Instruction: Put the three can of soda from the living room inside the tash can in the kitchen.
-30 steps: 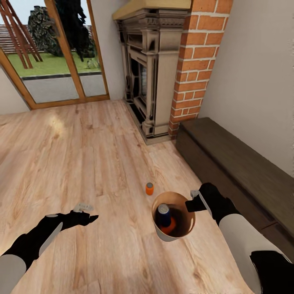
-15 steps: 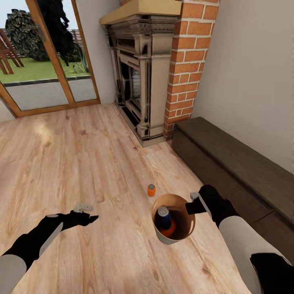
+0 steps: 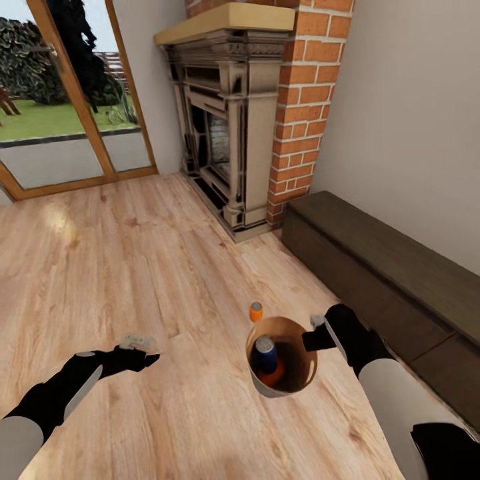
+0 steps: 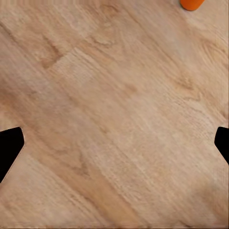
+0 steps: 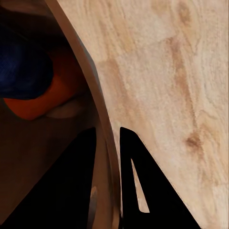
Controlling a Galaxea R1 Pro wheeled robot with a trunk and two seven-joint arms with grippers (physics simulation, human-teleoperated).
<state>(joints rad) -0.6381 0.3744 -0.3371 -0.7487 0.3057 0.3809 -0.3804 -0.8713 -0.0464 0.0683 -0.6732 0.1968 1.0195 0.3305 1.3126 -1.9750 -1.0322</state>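
- Bin: the tash can (image 3: pixel 283 383) is held at its rim by the right gripper (image 3: pixel 313 339) over the wood floor (image 3: pixel 133 267), near the long dark cabinet (image 3: pixel 387 267) along the wall.
- Right gripper (image 5: pixel 109 157): its two fingers are closed on the tash can's thin rim (image 5: pixel 95 109), one finger inside the wall and one outside.
- Inside the tash can: a dark blue can (image 3: pixel 265 353) stands with its silver top up, touching an orange can (image 3: pixel 275 372) lying lower against the brown wall; the right wrist view shows the blue can (image 5: pixel 21 67) over the orange can (image 5: pixel 57 90).
- Third can (image 3: pixel 256 311): orange, upright on the floor just beyond the tash can's far rim, between it and the fireplace (image 3: pixel 227 127).
- Left gripper (image 3: pixel 137 351): hangs over bare floor well apart from the tash can, its fingers (image 4: pixel 9 148) spread wide with nothing between them; the orange can (image 4: pixel 192 4) on the floor sits at the edge of the left wrist view.
- Background: glass doors (image 3: pixel 60 100) give onto a garden.
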